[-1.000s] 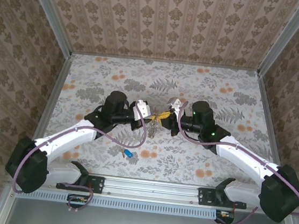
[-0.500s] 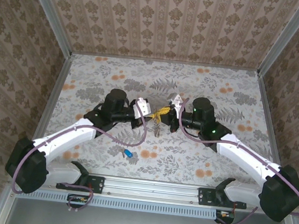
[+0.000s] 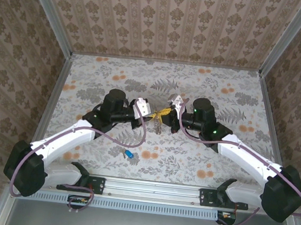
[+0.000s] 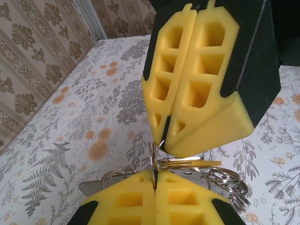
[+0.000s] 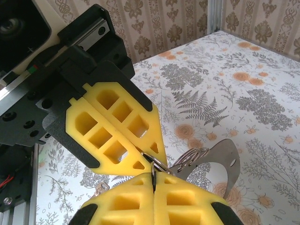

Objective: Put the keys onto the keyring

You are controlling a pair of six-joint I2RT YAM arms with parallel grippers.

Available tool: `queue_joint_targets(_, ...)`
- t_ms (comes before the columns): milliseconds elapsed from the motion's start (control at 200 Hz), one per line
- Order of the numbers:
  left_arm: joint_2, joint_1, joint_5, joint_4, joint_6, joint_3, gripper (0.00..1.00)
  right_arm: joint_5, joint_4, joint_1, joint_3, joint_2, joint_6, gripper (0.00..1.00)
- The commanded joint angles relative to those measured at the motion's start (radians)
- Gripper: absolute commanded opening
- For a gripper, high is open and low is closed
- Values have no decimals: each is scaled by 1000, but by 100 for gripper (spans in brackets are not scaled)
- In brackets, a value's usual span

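Observation:
Both grippers meet above mid-table, tip to tip. My left gripper (image 3: 154, 115) (image 4: 154, 176) is shut on the keyring (image 4: 156, 157), a thin metal ring. My right gripper (image 3: 166, 114) (image 5: 153, 177) is shut on the same keyring (image 5: 159, 165) from the other side, close against the left gripper (image 5: 146, 158). A key with a yellow head (image 4: 206, 163), seen edge-on, rests against the ring below the right gripper (image 4: 165, 136). I cannot tell whether it is threaded on. The blue-headed key (image 3: 128, 154) lies on the table near the left arm.
Several smaller split rings (image 4: 229, 180) and a curved metal plate (image 5: 227, 157) hang from the held ring. Patterned walls close in the table (image 3: 222, 99) at the back and both sides. The arms' purple cables (image 3: 142, 136) loop beside the wrists.
Both grippers, with the ring between them, have risen slightly. The blue-headed key has not moved.

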Motion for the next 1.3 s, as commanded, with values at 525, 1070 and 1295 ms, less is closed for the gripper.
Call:
queue_joint_targets(525,-31,-9,33,40,-22,-13,0,-41,3,-12,23,-27,7,0)
queue_joint_targets(1070,-8,-14,20,59,-62,5,0,14,17,-6,41,-26,12,0)
queue_joint_targets(1295,17,-16,23,56,-82,16,0,11,20,0,60,-17,19,0)
